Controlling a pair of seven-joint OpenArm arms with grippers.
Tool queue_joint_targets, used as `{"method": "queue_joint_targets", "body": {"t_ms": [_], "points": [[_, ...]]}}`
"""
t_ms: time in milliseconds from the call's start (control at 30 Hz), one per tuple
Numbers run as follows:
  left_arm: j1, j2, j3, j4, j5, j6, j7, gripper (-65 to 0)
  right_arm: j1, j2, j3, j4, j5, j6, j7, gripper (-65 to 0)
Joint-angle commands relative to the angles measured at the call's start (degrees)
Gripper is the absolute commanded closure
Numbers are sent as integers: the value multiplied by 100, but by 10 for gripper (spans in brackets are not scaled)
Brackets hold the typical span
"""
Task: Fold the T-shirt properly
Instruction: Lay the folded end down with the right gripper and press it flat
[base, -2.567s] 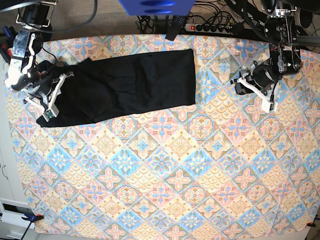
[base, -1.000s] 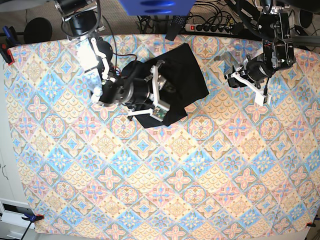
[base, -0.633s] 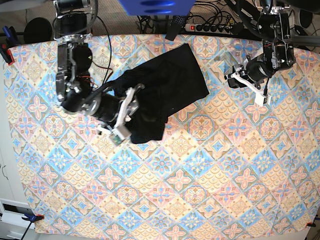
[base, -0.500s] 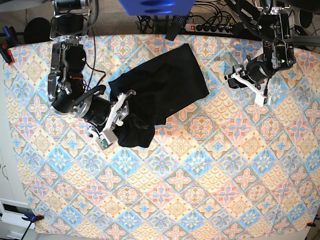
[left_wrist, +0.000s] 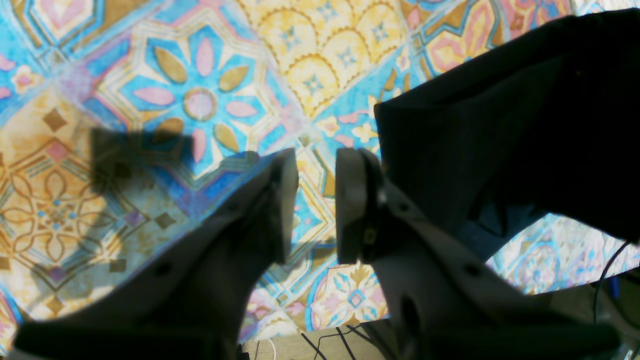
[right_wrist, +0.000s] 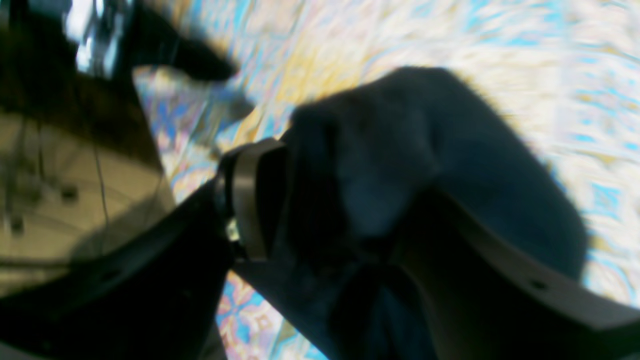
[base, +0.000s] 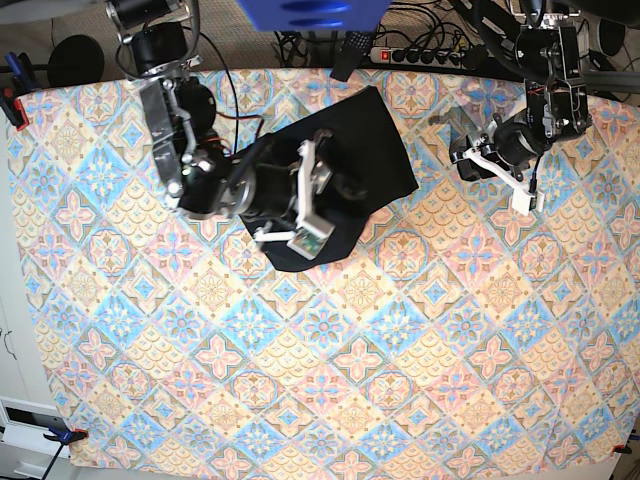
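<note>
The black T-shirt (base: 372, 140) lies bunched and folded over itself at the far middle of the patterned tablecloth (base: 330, 380). My right gripper (base: 316, 200) is over the shirt's near left part and is part open. In the right wrist view the dark cloth (right_wrist: 425, 150) fills the space between the fingers of that gripper (right_wrist: 360, 210). My left gripper (base: 487, 166) hovers to the right of the shirt, apart from it. In the left wrist view this gripper (left_wrist: 316, 165) has its fingers nearly together and empty, with the shirt's edge (left_wrist: 500, 125) just to their right.
A power strip (base: 420, 55) and cables lie beyond the far table edge. A blue object (base: 310, 12) hangs at the top centre. Clamps hold the cloth at the far left (base: 10, 100) and near left (base: 65, 435) corners.
My right gripper swung from the near left back to the right over the shirt, dragging the cloth with it and bunching the shirt more tightly. The left arm barely moved.
</note>
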Motion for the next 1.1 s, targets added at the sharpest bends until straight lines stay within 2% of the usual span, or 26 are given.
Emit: {"method": "queue_joint_targets", "body": {"t_ms": [0,200,267,333,600,800,1067], "points": [[-19,-52,-17,97,-68,-24,-59,-136,86,-2,-252,61,-79,19,121,-300],[-10,-52,-17,97,-68,-24,-59,-136,640,-2,-1571,-1,-1696,19,15,-301],[-10,-79,-35,97,-68,-24,-59,-136,675,-2,-1738,8,-2171,19,51,-300],[-10,-87,-53,97,-68,-24,-59,-136,649,77,-1580,52,-2479,19,59,-297],[-10,-70,-26,106,-68,-24,-59,-136,438,684,-120,219,-2514,19,244,-297],[-28,-61,-26,106,-68,-24,-59,-136,-46,1088,205,535,-2514,19,218,-299],[-28,-70,-26,97,-68,-24,-59,-136,-758,1141,662,773,-2417,19,209,-297]]}}
